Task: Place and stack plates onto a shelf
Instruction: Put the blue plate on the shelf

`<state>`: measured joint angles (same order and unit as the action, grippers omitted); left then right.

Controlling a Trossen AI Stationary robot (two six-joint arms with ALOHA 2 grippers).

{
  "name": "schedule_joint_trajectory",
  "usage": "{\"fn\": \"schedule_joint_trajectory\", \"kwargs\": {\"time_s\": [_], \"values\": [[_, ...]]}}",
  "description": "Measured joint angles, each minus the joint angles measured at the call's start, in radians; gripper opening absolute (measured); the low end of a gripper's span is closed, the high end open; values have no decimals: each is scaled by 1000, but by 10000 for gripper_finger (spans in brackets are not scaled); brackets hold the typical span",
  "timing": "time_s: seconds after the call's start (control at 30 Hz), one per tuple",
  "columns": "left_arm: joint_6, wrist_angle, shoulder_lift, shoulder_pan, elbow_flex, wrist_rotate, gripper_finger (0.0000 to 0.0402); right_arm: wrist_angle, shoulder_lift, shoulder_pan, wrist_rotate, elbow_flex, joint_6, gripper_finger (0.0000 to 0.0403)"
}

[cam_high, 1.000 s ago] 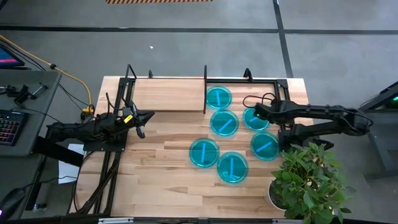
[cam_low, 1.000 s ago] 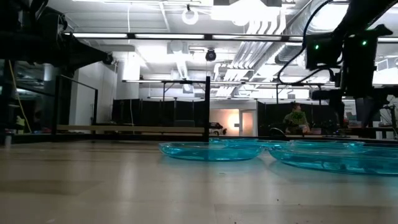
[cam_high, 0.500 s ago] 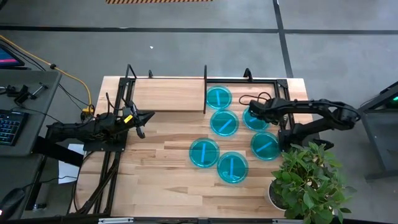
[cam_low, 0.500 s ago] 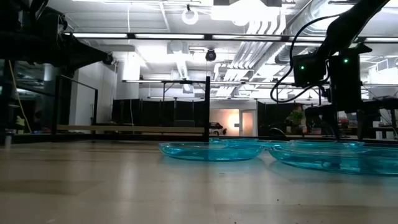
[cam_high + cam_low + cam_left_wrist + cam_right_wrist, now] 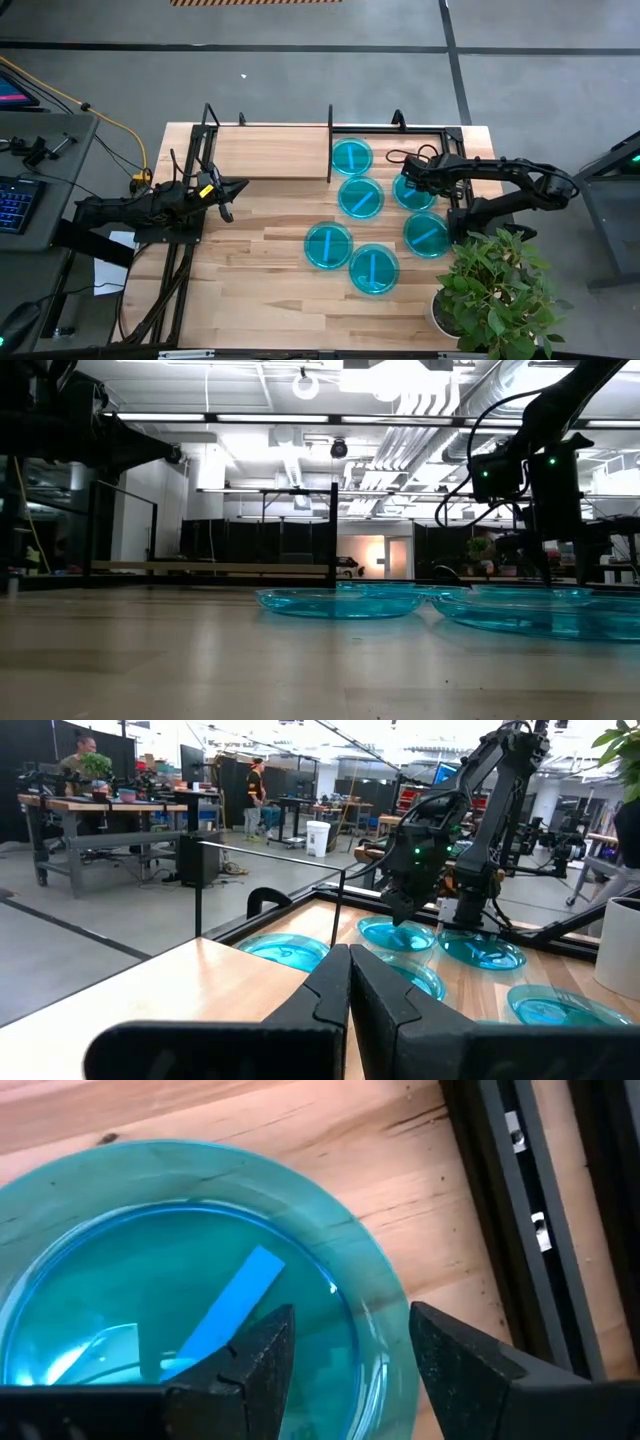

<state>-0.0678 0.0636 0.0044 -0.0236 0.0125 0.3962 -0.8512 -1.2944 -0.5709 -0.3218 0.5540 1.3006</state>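
Note:
Six see-through cyan plates lie flat. One (image 5: 351, 156) is inside the black frame of the shelf (image 5: 270, 150), right of its divider (image 5: 330, 140). Five lie on the tabletop (image 5: 360, 197) (image 5: 426, 234) (image 5: 328, 245) (image 5: 374, 268), including one (image 5: 416, 196) (image 5: 180, 1290) under my right gripper. My right gripper (image 5: 405, 186) (image 5: 350, 1320) (image 5: 545, 565) is open and points down, one finger inside that plate's rim and one outside. My left gripper (image 5: 228, 195) (image 5: 350, 985) is shut and empty at the table's left side. My right gripper stands open astride the plate's rim (image 5: 375, 1330) on the side nearest the black frame rod, coming from above. I cannot tell whether its fingertips touch the plate. The plate lies flat on the table.
A black frame rod (image 5: 520, 1200) runs close beside the right gripper's plate. A potted plant (image 5: 495, 290) stands at the table's near right corner. The shelf board left of the divider is bare wood. A keyboard (image 5: 15, 200) sits on a desk off the table's left.
My right gripper has come down a little to just over the plate by the right frame rod, shifting a little toward the table's near edge. The plates have stayed where they were.

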Motion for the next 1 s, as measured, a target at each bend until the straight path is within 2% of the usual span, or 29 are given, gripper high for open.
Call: {"fn": "schedule_joint_trajectory", "kwargs": {"time_s": [0.3,0.83,0.9,1.0], "values": [[0,0,0,0,0,0,1,-102,2,0,-52,0,-19,192],[0,0,0,0,0,0,1,29,-67,-80,17,2,-157,191],[0,0,0,0,0,0,1,38,-75,-80,23,3,-158,180],[0,0,0,0,0,0,1,48,-81,-79,30,4,-170,143]]}}
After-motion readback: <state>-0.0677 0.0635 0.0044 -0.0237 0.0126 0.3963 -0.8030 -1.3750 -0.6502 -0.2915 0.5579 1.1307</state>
